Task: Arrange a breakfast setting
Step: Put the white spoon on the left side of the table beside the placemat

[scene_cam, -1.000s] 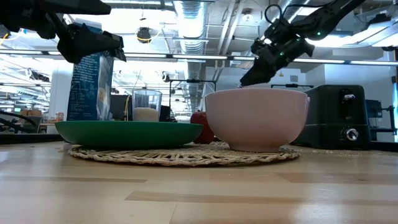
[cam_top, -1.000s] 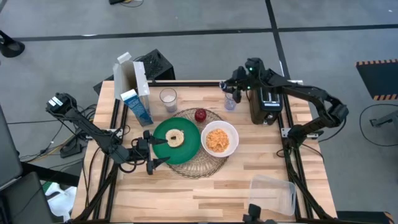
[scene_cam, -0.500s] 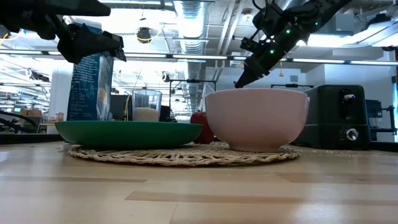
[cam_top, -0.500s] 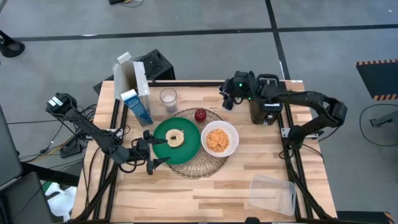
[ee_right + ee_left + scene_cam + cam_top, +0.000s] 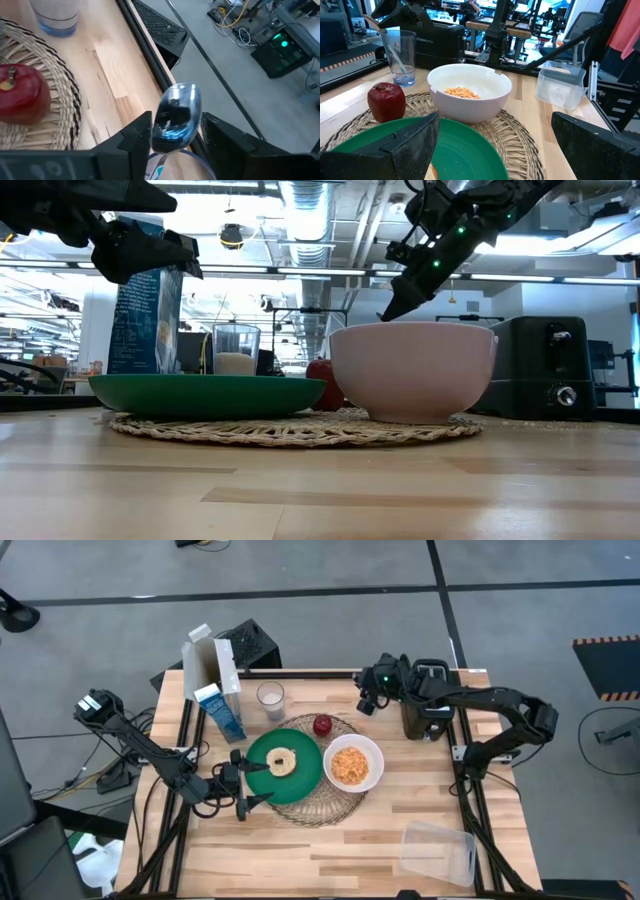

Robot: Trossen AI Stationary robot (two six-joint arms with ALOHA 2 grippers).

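My right gripper is closing around a spoon over the glass by the toaster; my left gripper, fingers spread, waits beside the plate on the mat

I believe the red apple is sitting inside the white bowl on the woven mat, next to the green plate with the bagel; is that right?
Not quite. The red apple is not in the white bowl; it sits on the woven mat beside the bowl, which holds orange flakes. The high view shows this, and the left wrist view confirms it. The green plate with the bagel is on the mat as you say.
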